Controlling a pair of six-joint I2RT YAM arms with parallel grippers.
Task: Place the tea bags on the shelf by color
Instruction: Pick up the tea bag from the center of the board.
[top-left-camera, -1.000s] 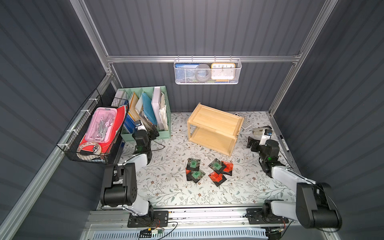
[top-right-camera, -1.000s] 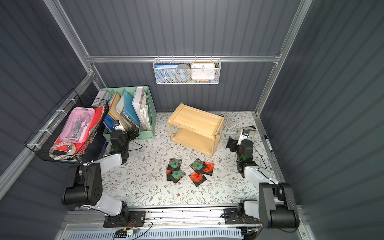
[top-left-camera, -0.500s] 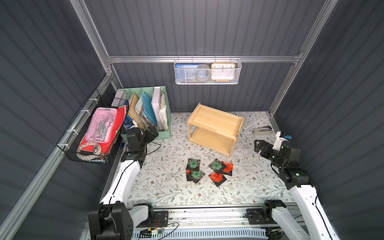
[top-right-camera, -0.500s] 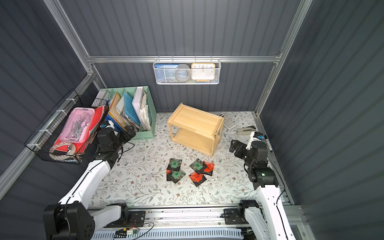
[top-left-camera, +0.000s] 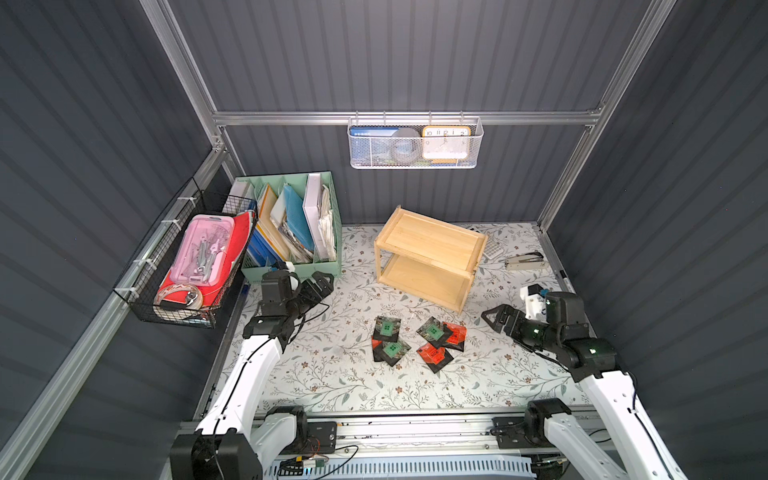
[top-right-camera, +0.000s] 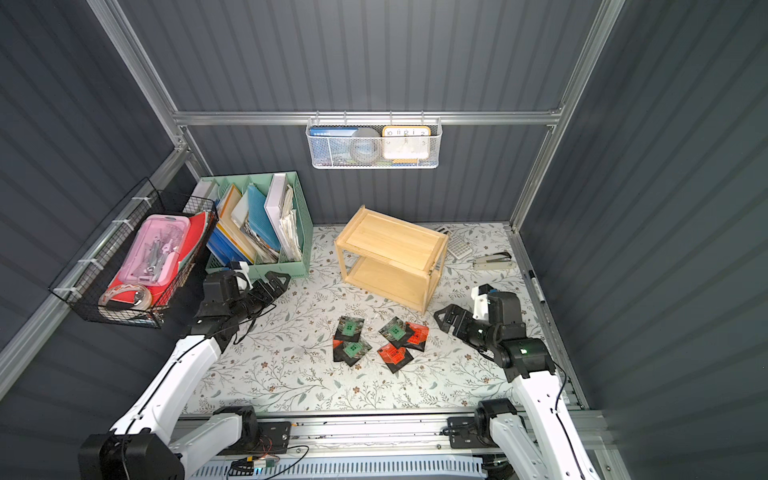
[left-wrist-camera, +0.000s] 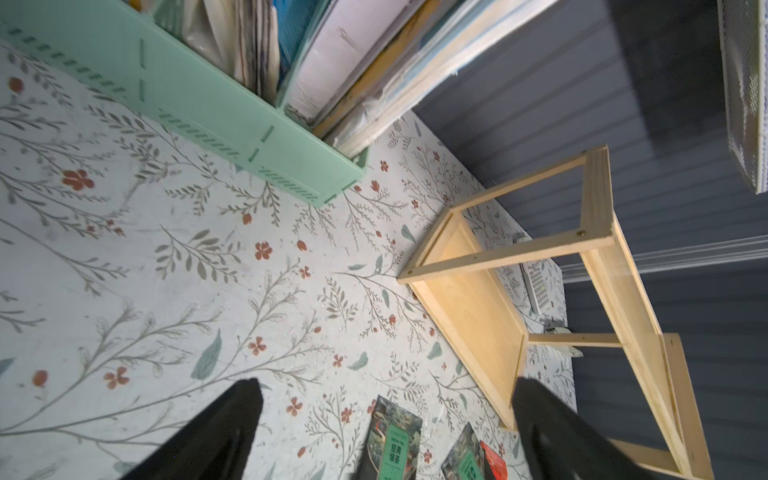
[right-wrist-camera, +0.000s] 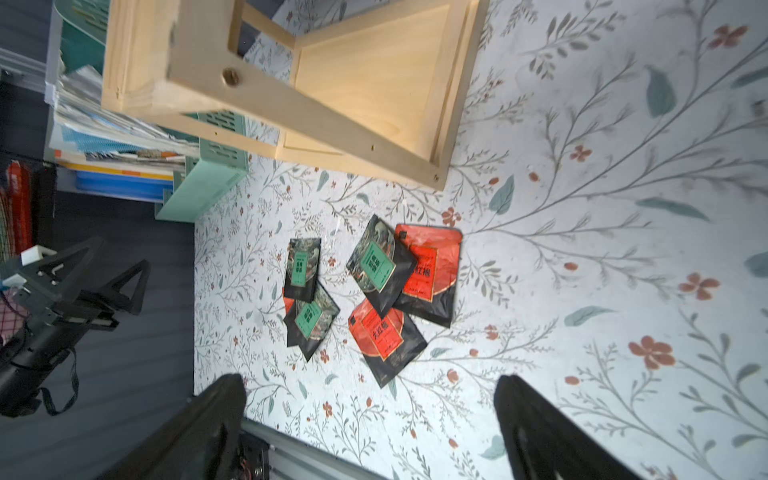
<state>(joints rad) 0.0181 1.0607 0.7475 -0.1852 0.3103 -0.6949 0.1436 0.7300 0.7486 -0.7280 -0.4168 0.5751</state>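
Observation:
Several tea bags lie in a loose overlapping cluster on the floral mat, green-labelled ones (top-left-camera: 386, 328) (right-wrist-camera: 302, 268) to the left and red-orange ones (top-left-camera: 433, 355) (right-wrist-camera: 430, 266) to the right. One red one is mostly covered by a green one (top-left-camera: 392, 351). Behind them stands the two-tier wooden shelf (top-left-camera: 430, 253) (top-right-camera: 390, 253), both tiers bare. My left gripper (top-left-camera: 322, 284) (left-wrist-camera: 386, 390) hovers open by the organizer, left of the cluster. My right gripper (top-left-camera: 490, 318) (right-wrist-camera: 370, 386) hovers open just right of the cluster. Neither holds anything.
A mint-green file organizer (top-left-camera: 291, 232) full of folders stands at the back left. A black wire basket (top-left-camera: 187, 266) hangs on the left wall and a white mesh basket (top-left-camera: 415, 143) on the back wall. A calculator (top-left-camera: 492, 249) and stapler (top-left-camera: 523, 262) lie right of the shelf.
Both arms have unfolded from their low rest poses and risen, and each gripper has swung inward toward the tea bags. The tea bags and shelf have not moved.

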